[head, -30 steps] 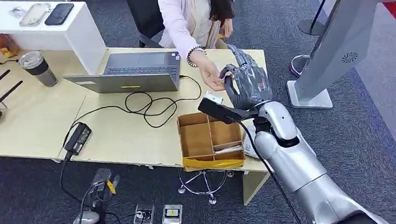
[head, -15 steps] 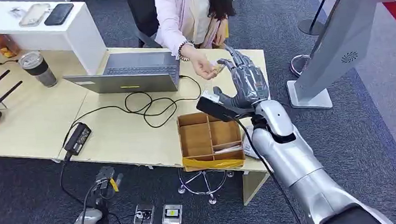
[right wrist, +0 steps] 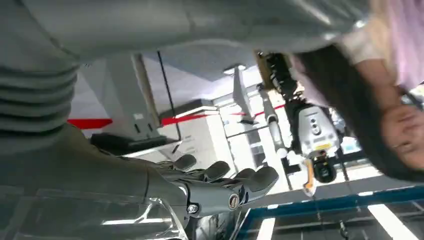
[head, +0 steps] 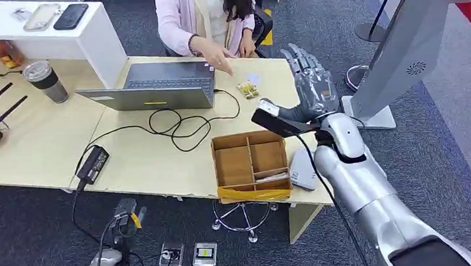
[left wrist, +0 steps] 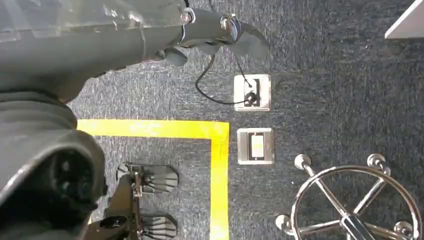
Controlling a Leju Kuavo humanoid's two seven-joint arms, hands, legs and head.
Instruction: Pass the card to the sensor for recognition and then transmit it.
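The head view looks steeply down from high on the robot over the pale wooden counter. The left wrist view points down at the dark carpeted floor, close behind its hand. The right wrist view is upturned, looking level across the room.

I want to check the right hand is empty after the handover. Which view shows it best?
The head view: the right hand is raised beyond the desk edge, fingers spread, holding nothing. The right wrist view catches it close up from behind, with nothing between the fingers. The left wrist view looks down at the floor.
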